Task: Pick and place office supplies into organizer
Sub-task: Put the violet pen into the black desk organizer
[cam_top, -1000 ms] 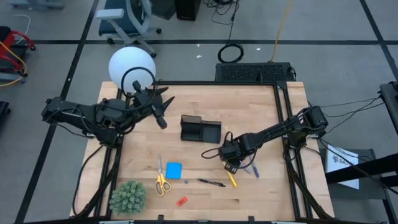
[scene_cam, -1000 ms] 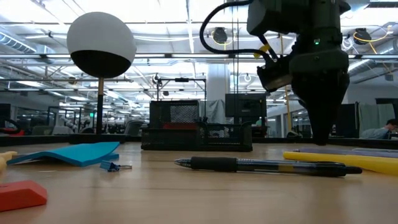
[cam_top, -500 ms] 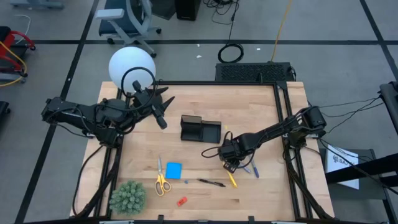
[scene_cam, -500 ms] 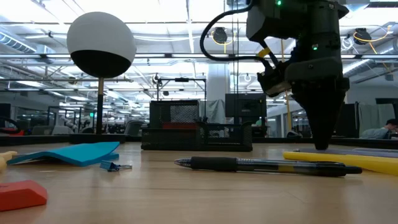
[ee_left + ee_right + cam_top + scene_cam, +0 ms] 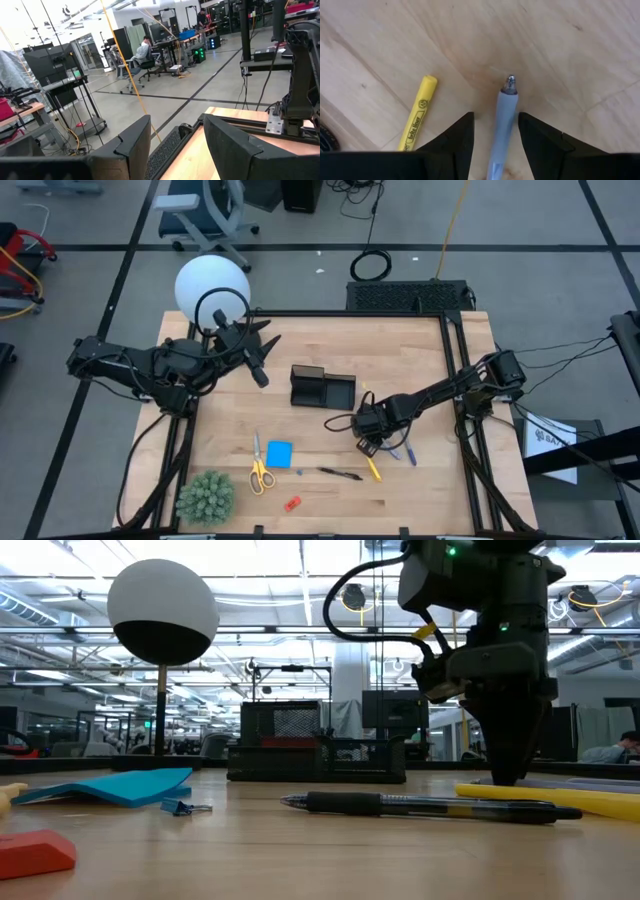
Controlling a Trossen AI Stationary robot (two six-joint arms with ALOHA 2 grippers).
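Clearly the bluish pen [image 5: 502,130] is a light, stiff, smooth rod that could roll or slip, so it is best pinched across the middle of its barrel. It lies flat on the tabletop [image 5: 420,360], running lengthwise between the right tool's [image 5: 495,142] open fingers, which hold nothing. A yellow highlighter [image 5: 418,112] lies just beside it. The organizer [image 5: 322,387] stands near the tabletop's middle. The left tool [image 5: 172,145] waits open and empty beside the lamp [image 5: 212,288].

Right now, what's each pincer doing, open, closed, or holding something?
Left pincer: open, empty, raised off the table.
Right pincer: open, straddling the bluish-purple pen, not yet gripping.
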